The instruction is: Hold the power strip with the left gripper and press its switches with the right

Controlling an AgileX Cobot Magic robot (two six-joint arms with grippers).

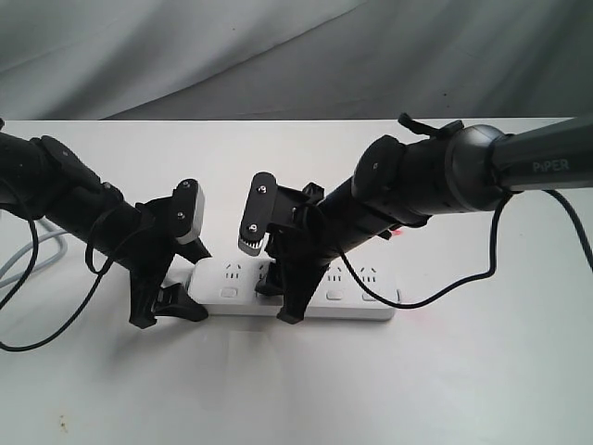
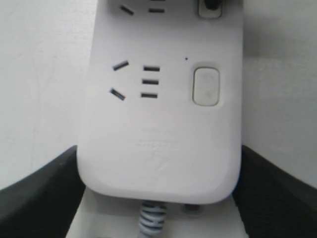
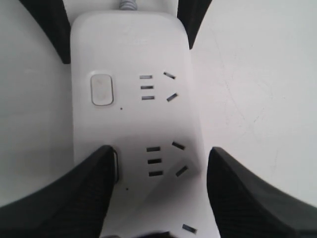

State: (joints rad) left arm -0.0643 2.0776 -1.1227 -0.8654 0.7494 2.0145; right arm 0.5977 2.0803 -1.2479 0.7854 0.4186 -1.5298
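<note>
Left claw (image 2: 159,173) clenched on the power strip (image 1: 357,298); right claw (image 3: 161,158) spread wide above it.
The left claw's fingers (image 2: 39,198) pinch the strip's cord end on the white surface (image 1: 482,389). Just right of it one switch (image 3: 102,89) lies bare. One right-claw fingertip (image 3: 99,173) sits on the next switch, the other clear of the strip's edge.

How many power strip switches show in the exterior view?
3: one switch beside the left gripper, two past the right gripper. Others may hide under it.
</note>
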